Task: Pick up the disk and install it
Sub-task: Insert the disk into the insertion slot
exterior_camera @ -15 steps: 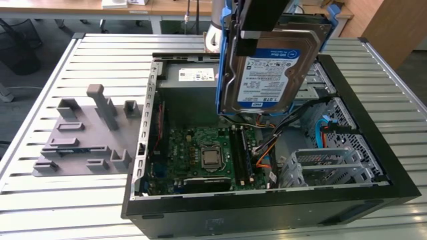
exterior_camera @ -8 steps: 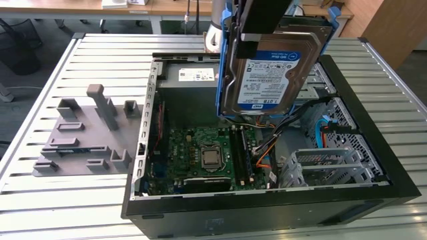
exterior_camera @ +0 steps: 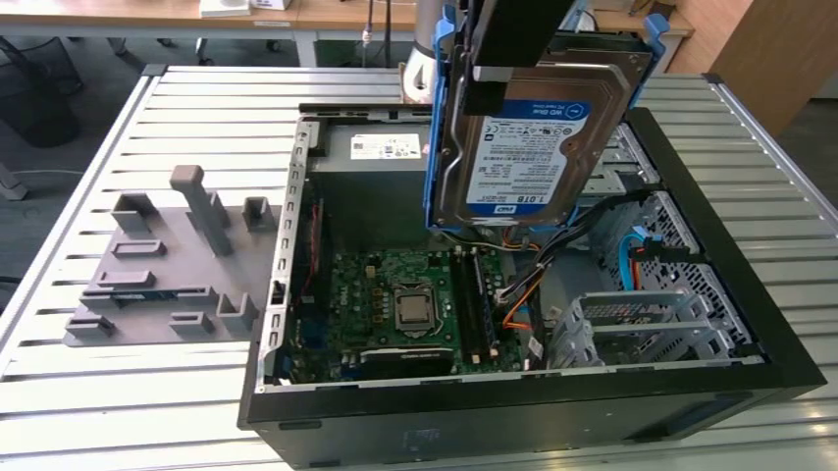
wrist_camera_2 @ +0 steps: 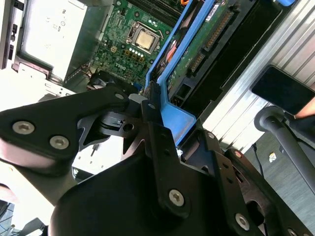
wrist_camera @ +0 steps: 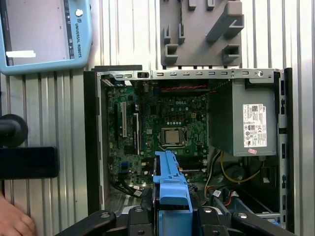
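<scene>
Above the open case (exterior_camera: 524, 410), I see my end effector (wrist_camera_2: 150, 105) clamped on the disk (exterior_camera: 524, 147), holding it upright over the motherboard (exterior_camera: 392, 294).

**Materials / finish**
Dull silver metal on disk (exterior_camera: 600, 110), glossy paper label (exterior_camera: 527, 155), smooth blue plastic frame (wrist_camera: 170, 189). Matt black on gripper (wrist_camera_2: 143, 102), bright screw heads (wrist_camera_2: 23, 127). Ribbed satin metal for table (exterior_camera: 144, 402). Matt grey plastic on fixture (exterior_camera: 155, 287). Matt black case (exterior_camera: 524, 410).
</scene>
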`<state>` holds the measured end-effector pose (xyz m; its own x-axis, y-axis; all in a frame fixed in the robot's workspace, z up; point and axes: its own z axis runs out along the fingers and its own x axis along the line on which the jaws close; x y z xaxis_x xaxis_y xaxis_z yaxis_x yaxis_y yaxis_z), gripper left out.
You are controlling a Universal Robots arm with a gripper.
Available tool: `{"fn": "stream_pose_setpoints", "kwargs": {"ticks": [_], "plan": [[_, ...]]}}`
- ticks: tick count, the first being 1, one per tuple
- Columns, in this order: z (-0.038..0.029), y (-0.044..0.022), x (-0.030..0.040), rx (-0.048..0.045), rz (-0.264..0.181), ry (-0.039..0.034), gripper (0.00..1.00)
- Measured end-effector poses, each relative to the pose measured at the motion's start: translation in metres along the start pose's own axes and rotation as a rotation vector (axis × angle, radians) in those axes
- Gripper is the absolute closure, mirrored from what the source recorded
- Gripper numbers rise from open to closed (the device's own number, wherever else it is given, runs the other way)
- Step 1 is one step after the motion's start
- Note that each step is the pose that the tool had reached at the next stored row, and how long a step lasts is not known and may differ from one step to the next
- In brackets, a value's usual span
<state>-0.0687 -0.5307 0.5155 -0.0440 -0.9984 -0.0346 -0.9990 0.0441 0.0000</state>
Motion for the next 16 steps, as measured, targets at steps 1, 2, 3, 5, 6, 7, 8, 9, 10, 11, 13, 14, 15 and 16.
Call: {"fn": "stream_pose_setpoints", "kwargs": {"ticks": [1, 2, 3, 5, 6, 7, 8, 9, 10, 11, 13, 14, 15, 16], "plan": [[0.0000, 0.0000, 0.0000, 0.0000, 0.000, 0.0000, 0.64], [0.0000, 0.0000, 0.0000, 0.0000, 0.000, 0.0001, 0.64], [0.0000, 0.0000, 0.0000, 0.0000, 0.000, 0.0001, 0.64], [0.0000, 0.0000, 0.0000, 0.0000, 0.000, 0.0001, 0.64], [0.0000, 0.0000, 0.0000, 0.0000, 0.000, 0.0000, 0.64], [0.0001, -0.0010, -0.0002, 0.0000, 0.000, -0.0001, 0.64], [0.0002, -0.0024, -0.0002, -0.0001, 0.000, 0.0001, 0.64], [0.0002, -0.0038, -0.0002, -0.0001, 0.000, 0.0001, 0.64], [0.0003, -0.0053, -0.0003, 0.0000, 0.000, 0.0000, 0.64], [0.0004, -0.0065, -0.0003, 0.0000, 0.000, 0.0000, 0.64], [0.0007, -0.0082, -0.0003, 0.0000, 0.000, 0.0000, 0.64], [0.0011, -0.0082, -0.0003, -0.0001, 0.000, 0.0000, 0.64], [0.0016, -0.0082, -0.0002, -0.0001, 0.000, 0.0000, 0.64], [0.0021, -0.0083, 0.0003, -0.0001, 0.000, 0.0001, 0.64]]}}
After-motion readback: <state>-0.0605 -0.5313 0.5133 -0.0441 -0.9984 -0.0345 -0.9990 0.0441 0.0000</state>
